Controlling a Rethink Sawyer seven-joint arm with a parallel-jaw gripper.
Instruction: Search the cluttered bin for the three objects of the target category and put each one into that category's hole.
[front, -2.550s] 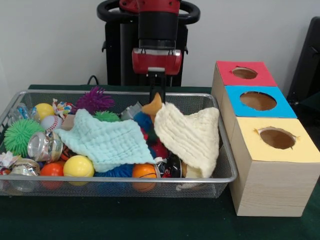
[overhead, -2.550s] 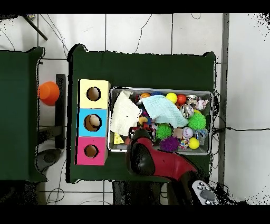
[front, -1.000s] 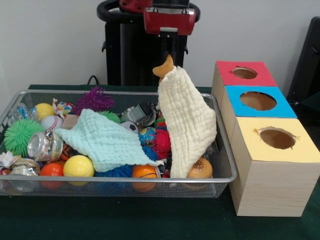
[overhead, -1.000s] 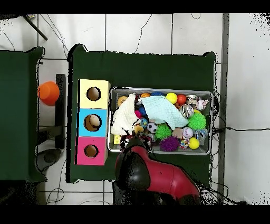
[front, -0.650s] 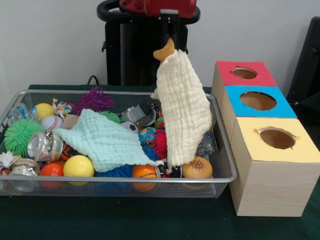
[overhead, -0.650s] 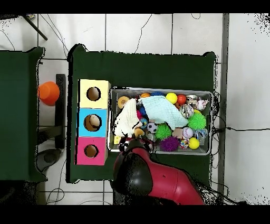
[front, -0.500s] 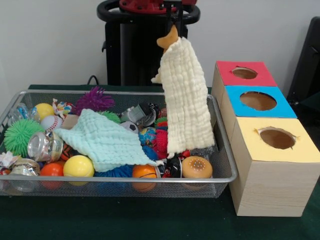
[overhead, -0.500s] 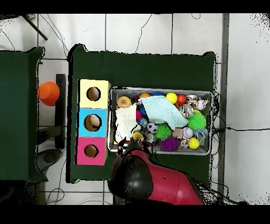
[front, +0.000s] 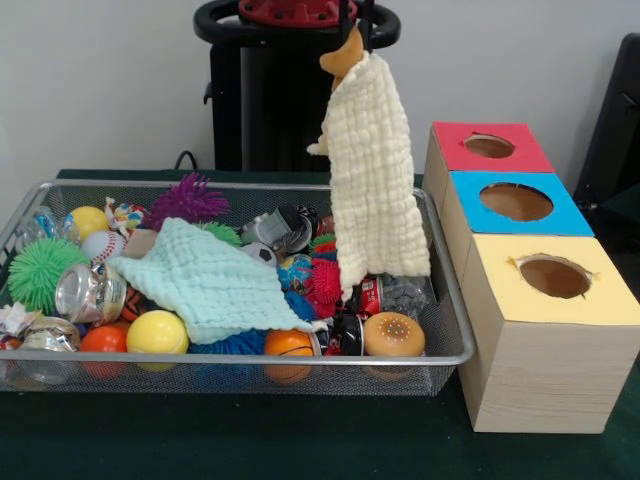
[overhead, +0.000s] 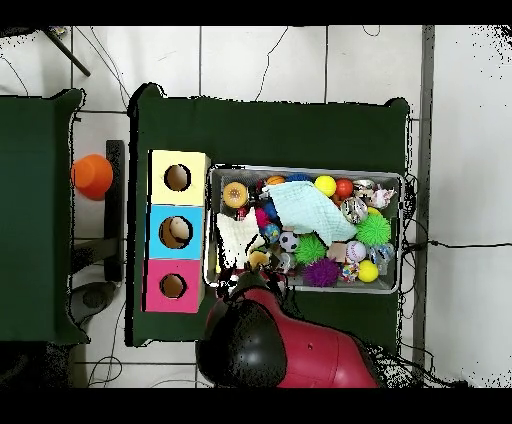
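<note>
From the front, only the thin black tip of the tool (front: 362, 22) shows at the very top. It pinches a small orange toy shaped like a bent horn (front: 346, 52), and the cream-yellow waffle cloth (front: 375, 165) hangs straight down from the same spot. It looks like the cloth got caught together with the toy, so both are up in the air. The cloth's bottom edge hangs just above the toys in the silver wire-mesh bin (front: 230, 373), right under the tool.

Down there sit a little toy burger with a brown bun (front: 391, 333) and a red spiky ball (front: 323, 281). Off to one side below the tool, a pale mint-green cloth (front: 205, 280) lies flat and hides more toys. On the other side stands a wooden box with three holes, topped red (front: 489, 146), blue (front: 518, 202) and yellow (front: 553, 277). I think the orange toy is meant for one hole, but the cloth must drop off first or it may block the hole.

From above, the big red and black arm (overhead: 265, 345) covers the tool, so its grip cannot be seen here. Just past the arm, the cream cloth looks like a narrow strip at the bin's end nearest the box. The dark green tabletop (overhead: 270, 130) holds the bin and the box.
</note>
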